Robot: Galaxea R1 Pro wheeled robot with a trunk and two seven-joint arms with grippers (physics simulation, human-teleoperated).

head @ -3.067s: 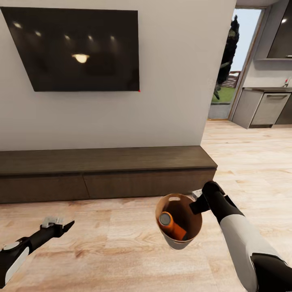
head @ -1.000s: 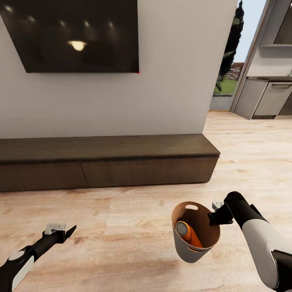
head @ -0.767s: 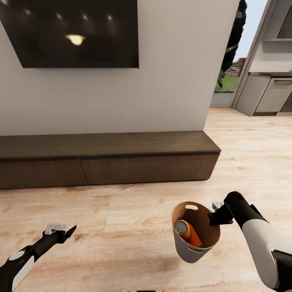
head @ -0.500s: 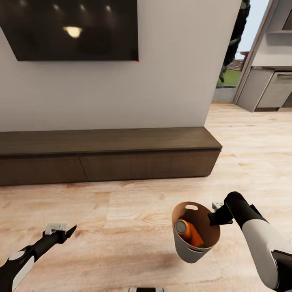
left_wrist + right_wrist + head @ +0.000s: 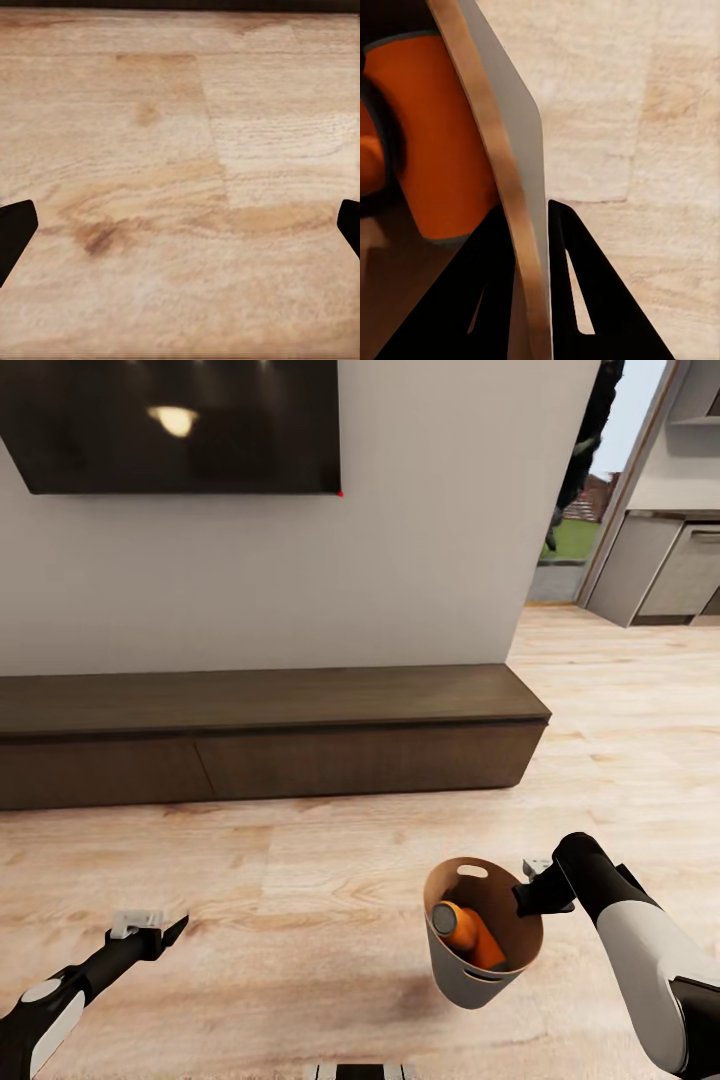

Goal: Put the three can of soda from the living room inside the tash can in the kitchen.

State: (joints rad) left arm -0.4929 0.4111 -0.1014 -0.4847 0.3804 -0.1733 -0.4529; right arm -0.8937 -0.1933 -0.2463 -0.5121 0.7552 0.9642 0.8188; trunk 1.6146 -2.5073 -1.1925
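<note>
My right gripper (image 5: 530, 895) is shut on the rim of the tash can (image 5: 470, 978), a small grey bin with a tan inside, held just above the wood floor. An orange can of soda (image 5: 466, 933) with a silvery top lies tilted inside it. In the right wrist view the two black fingers (image 5: 495, 300) pinch the bin wall (image 5: 506, 150) from both sides, and the orange can (image 5: 435, 142) sits just behind it. My left gripper (image 5: 150, 928) hangs open and empty low at the left, over bare floor (image 5: 180, 187).
A long dark low cabinet (image 5: 270, 735) runs along the white wall ahead, under a black wall-mounted TV (image 5: 170, 420). Past the wall's right end, an opening leads to grey kitchen counter units (image 5: 665, 570) and a glass door. Wood floor (image 5: 300, 880) lies between me and the cabinet.
The camera has moved: TV, wall and cabinet have slid upward in the picture. Compared with three seconds ago the bin sits lower and further right; the right gripper still holds it.
</note>
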